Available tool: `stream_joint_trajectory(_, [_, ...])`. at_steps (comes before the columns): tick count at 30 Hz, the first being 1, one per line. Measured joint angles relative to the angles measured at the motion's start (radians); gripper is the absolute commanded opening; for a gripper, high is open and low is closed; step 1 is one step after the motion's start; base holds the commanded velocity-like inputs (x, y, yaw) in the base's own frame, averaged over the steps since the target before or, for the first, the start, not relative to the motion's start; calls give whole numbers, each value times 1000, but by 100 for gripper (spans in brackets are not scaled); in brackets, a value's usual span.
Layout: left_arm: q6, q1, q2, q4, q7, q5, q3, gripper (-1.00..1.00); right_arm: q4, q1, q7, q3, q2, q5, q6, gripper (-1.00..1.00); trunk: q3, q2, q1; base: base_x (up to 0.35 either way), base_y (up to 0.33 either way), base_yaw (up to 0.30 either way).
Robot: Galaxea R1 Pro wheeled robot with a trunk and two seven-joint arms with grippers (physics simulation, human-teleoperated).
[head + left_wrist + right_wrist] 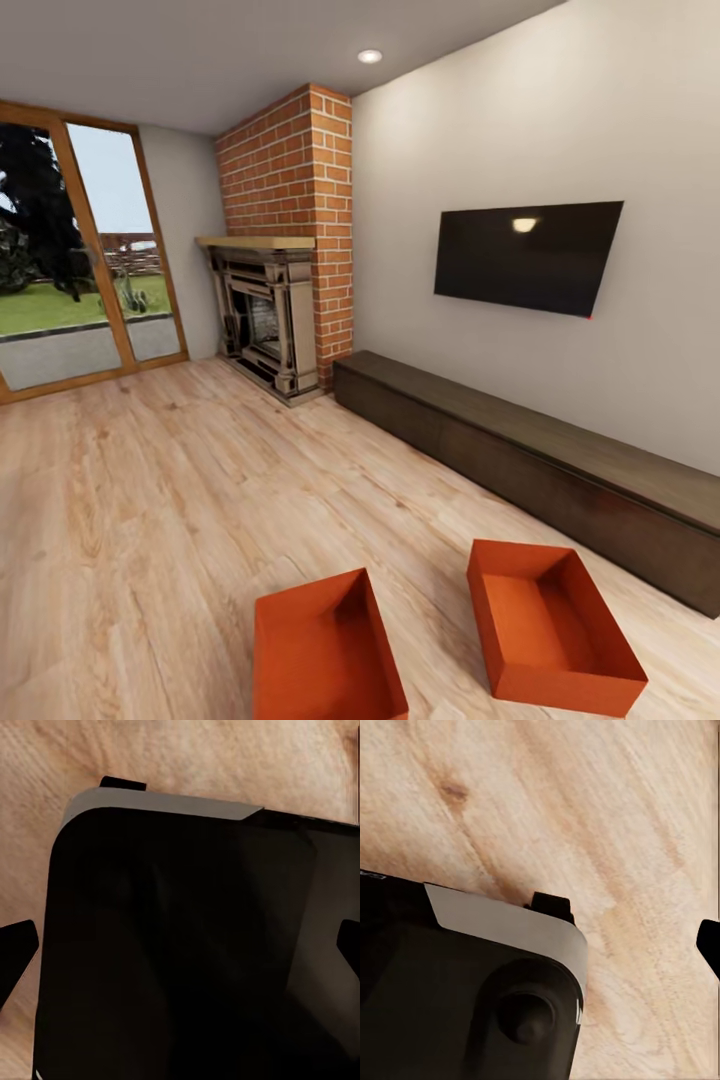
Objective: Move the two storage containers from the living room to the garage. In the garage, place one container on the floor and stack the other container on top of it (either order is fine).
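Low in the frame, two open orange-red storage containers (325, 655) (550, 625) are sitting apart on the light wood plank floor (150, 520). Behind them, a long dark cabinet (540, 465) is running along the wall. Both grippers are open.

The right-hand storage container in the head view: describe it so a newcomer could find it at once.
Start at the black wall TV and drop to the long dark low cabinet beneath it. On the wood plank floor just in front sits an open orange-red bin. Its twin lies farther from the cabinet, cut off by the picture's bottom edge.
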Motion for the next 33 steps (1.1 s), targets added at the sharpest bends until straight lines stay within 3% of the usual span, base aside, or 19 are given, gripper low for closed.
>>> stream_joint_trajectory(8, [-1, 0, 1, -1, 0, 0, 0, 100, 0, 0, -7, 3, 3, 2, 0, 100, 0, 0, 1, 137, 0, 82])
stream_joint_trajectory(33, [-2, 0, 0, -1, 0, 0, 0, 100, 0, 0, -9, 3, 1, 2, 1, 100, 0, 0, 1, 1, 0, 267])
